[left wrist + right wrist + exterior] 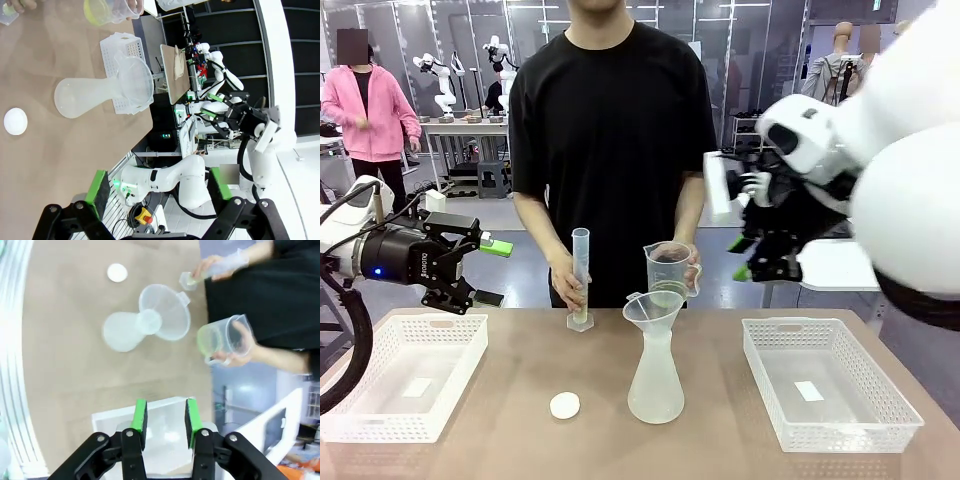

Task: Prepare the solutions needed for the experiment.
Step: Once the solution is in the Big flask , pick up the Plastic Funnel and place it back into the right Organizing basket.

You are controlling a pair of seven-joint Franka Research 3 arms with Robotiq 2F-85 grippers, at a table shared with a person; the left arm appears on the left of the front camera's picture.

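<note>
A: Report position of solution.

B: Found solution (667, 294), pale yellow, as a shallow layer in beaker (668, 262), lifted off table (520, 350) in person's hand (692, 272), just far of funnel (653, 308). Noted a faint yellow tint at base of cylinder (581, 270) too, steadied upright on table by other hand (567, 283), left of beaker.

A: State condition of flask.

B: Found flask (655, 385) upright at centre, funnel seated in its neck. Cannot tell whether any liquid sits inside, given frosted wall. Noted 1 white disc (564, 404) just left of it.

A: Report on the 2 grippers.

B: Found left gripper (470, 262) high above left basket (380, 428), fingers spread fully, holding nothing. Found right gripper (165, 402) raised at right, above right basket (840, 436), pads drawn partway together with a narrow gap, nothing between them.

A: Judge step in hand.

B: Judged as measuring and pouring by person, roughly early to middle. No robot contact with glassware.

A: Advise on next move.

B: Likely calls for tipping beaker over funnel mouth, lip centred, flask kept steady. Would keep both arms well apart from person's hands until pour ends.
</note>
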